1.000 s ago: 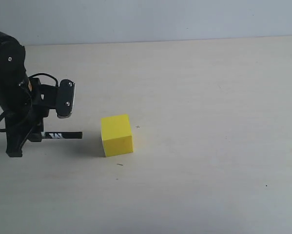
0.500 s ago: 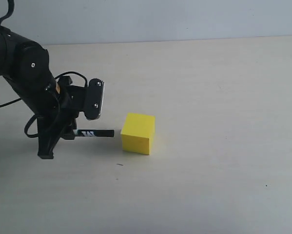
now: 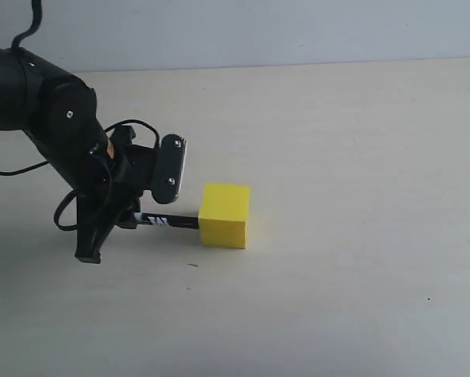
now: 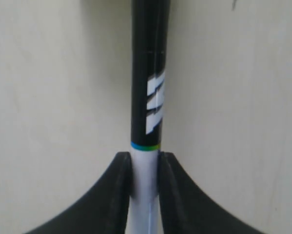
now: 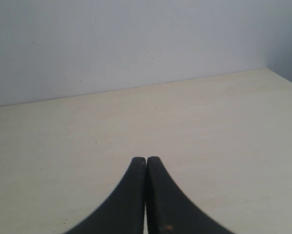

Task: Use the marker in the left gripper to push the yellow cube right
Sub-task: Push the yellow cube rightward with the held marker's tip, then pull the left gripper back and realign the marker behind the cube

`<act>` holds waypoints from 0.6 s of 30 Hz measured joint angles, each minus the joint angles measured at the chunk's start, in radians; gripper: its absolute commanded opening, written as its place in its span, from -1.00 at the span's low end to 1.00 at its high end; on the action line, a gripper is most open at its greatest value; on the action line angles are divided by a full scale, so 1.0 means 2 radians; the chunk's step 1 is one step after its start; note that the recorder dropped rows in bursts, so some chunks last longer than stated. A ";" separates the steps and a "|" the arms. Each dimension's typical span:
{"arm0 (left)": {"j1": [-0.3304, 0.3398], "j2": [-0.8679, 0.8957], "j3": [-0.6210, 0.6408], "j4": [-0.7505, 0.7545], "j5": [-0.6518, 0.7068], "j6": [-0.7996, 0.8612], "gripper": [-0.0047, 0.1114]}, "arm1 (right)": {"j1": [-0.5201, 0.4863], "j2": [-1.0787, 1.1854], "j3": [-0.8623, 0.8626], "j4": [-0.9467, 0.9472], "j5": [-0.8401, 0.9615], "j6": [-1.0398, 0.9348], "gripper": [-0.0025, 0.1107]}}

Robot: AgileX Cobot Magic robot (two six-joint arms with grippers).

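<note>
The yellow cube (image 3: 224, 214) sits on the pale table, a little left of the middle. My left gripper (image 3: 132, 221) is to its left, shut on the marker (image 3: 169, 222), which lies level and points right. The black cap's tip meets the cube's left face, low down. In the left wrist view both fingers clamp the white barrel (image 4: 145, 187) at my left gripper (image 4: 145, 158), and the black cap (image 4: 150, 73) runs out of the frame; a sliver of the cube shows at the top edge of that view. My right gripper (image 5: 146, 161) is shut on nothing above bare table and does not show in the exterior view.
The bulky black left arm (image 3: 38, 102) with loose cables and its wrist camera (image 3: 172, 169) fills the left side. Pale table (image 3: 360, 196) stretches to the right of the cube, up to a grey wall (image 3: 258, 31) at the back.
The left arm has swung right with the marker. The cube has slid right and turned slightly. The marker tip, apart from the cube before, now touches its left face.
</note>
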 measured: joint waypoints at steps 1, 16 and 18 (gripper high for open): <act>-0.004 0.000 0.000 0.000 0.000 0.000 -0.92 | 0.000 0.000 0.000 0.000 0.000 0.000 -0.96; 0.024 0.000 0.000 0.032 0.012 -0.028 -0.92 | 0.000 0.000 0.000 0.000 0.000 0.000 -0.96; 0.025 0.000 0.000 0.033 0.012 -0.028 -0.92 | 0.000 0.000 0.000 0.000 0.000 0.000 -0.96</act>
